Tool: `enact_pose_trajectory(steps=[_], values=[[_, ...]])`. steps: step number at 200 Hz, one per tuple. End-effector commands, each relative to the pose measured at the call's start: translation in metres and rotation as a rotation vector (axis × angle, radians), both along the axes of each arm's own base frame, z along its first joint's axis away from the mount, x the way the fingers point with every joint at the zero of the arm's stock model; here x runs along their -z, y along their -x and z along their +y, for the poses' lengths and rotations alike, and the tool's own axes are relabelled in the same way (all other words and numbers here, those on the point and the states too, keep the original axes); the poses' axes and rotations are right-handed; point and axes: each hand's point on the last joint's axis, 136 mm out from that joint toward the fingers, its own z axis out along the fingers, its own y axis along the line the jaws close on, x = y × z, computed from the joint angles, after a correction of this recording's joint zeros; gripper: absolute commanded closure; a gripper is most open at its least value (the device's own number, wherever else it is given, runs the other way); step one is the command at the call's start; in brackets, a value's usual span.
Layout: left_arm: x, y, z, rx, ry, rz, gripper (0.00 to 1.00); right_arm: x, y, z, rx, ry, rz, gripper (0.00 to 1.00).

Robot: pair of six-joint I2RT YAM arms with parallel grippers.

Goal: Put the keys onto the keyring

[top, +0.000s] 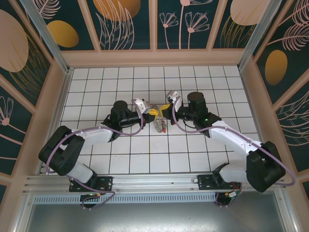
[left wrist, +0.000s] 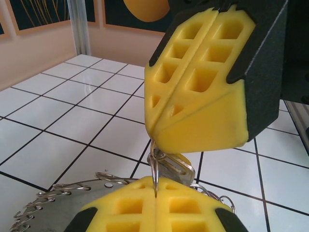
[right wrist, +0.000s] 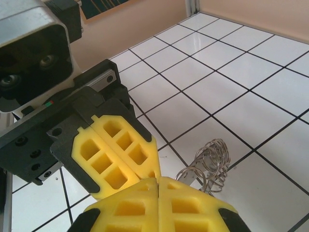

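Note:
My left gripper (top: 150,112) and right gripper (top: 163,109) meet tip to tip above the middle of the tiled floor. In the left wrist view my left gripper (left wrist: 157,195) is shut on a small split ring (left wrist: 155,169). That ring runs up into the shut yellow fingertips of the right gripper (left wrist: 152,136). A silvery key (left wrist: 182,166) hangs on the ring between them. The keyring (left wrist: 48,205), a grey hoop fringed with wire loops, hangs in the air just below. In the right wrist view the right gripper (right wrist: 158,181) is shut, and what it holds is hidden there. The keyring (right wrist: 207,164) hangs beside it.
White tiled floor (top: 96,82) stretches round the grippers, bounded by peach walls (top: 154,58) at the back and sides. A cluster of small coloured things (top: 159,126) hangs in the air just under the grippers. Both arms reach in from the near edge.

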Motion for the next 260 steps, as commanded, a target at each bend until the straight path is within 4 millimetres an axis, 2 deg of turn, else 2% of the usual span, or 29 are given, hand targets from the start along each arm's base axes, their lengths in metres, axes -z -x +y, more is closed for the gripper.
enact_pose_trajectory(steps=[1,46,55,104,199,244,260], values=[[-0.014,0.000,0.000,0.004,0.044,-0.042,1.00,-0.018,-0.005,-0.003,0.025,-0.047,-0.056,1.00],[-0.015,-0.001,-0.002,0.010,0.043,-0.037,1.00,-0.033,0.003,0.005,-0.040,-0.083,-0.087,1.00],[-0.014,-0.002,-0.002,0.011,0.036,-0.035,0.95,-0.034,0.003,0.006,-0.043,-0.086,-0.092,1.00],[-0.013,0.000,-0.003,0.022,0.024,-0.031,0.89,-0.041,0.007,0.011,-0.073,-0.097,-0.100,1.00],[-0.011,-0.001,-0.005,0.034,0.010,-0.027,0.84,-0.037,0.009,0.015,-0.100,-0.073,-0.090,1.00],[-0.010,-0.001,-0.005,0.035,0.011,-0.028,0.84,-0.037,0.009,0.017,-0.103,-0.066,-0.089,1.00],[-0.011,0.000,-0.005,0.041,0.013,-0.028,0.91,-0.036,0.007,0.015,-0.090,-0.058,-0.089,1.00]])
